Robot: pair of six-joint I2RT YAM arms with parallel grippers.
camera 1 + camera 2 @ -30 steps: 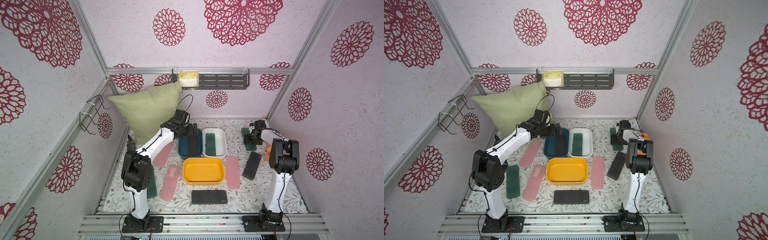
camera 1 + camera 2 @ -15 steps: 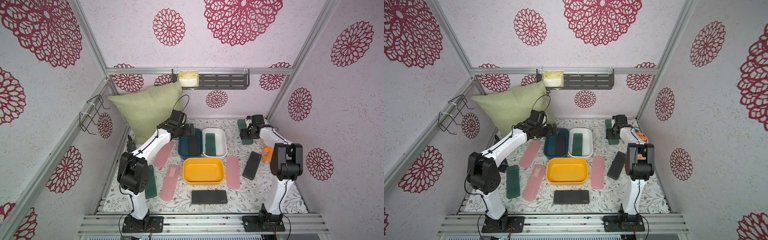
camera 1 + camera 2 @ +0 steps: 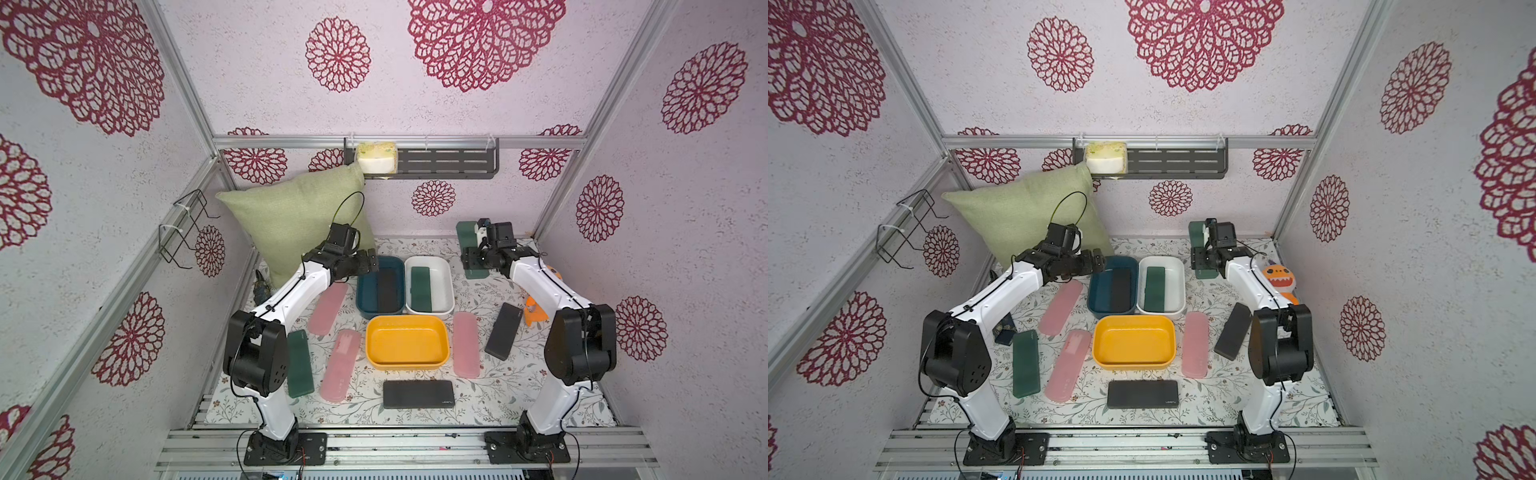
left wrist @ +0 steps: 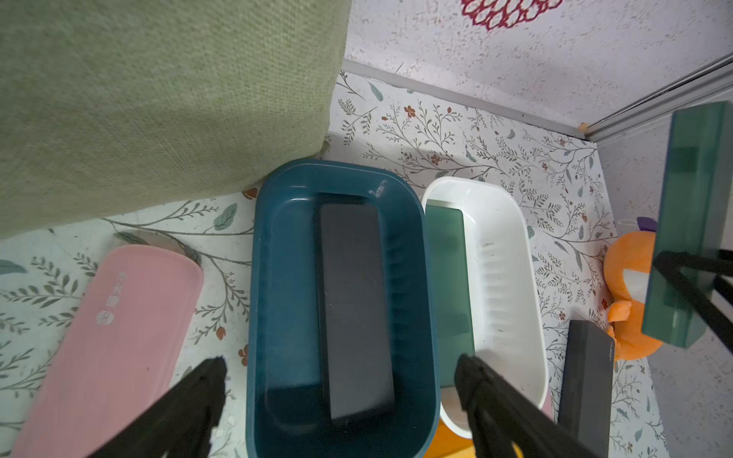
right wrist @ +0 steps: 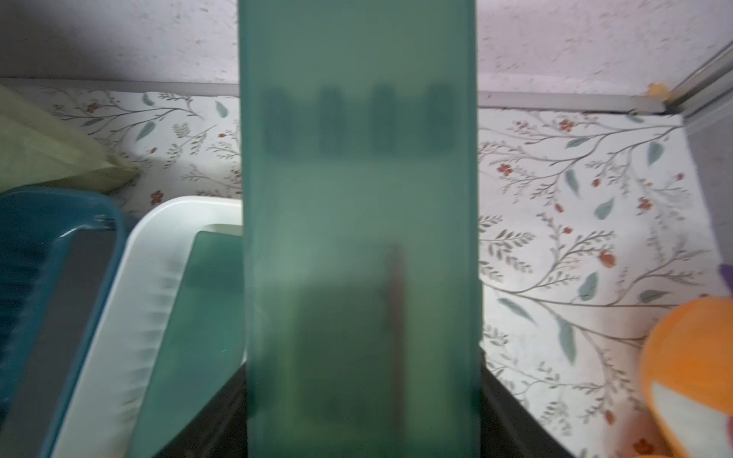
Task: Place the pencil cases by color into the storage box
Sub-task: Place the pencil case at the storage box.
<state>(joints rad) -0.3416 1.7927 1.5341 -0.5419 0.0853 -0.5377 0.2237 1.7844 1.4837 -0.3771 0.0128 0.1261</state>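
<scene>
My right gripper is shut on a dark green pencil case, held up on end at the back right, just right of the white bin; this case fills the right wrist view. The white bin holds a green case. The blue bin holds a black case, and my left gripper hangs open above its far end. The yellow bin is empty. Three pink cases, two black cases and a green case lie on the mat.
A green pillow leans in the back left corner, touching the blue bin. An orange plush toy sits by the right wall under my right arm. A dark shelf hangs on the back wall and a wire rack on the left wall.
My right gripper has lifted the green case off the mat and carried it left, toward the white bin. My left gripper has drawn back slightly to the left, still open.
</scene>
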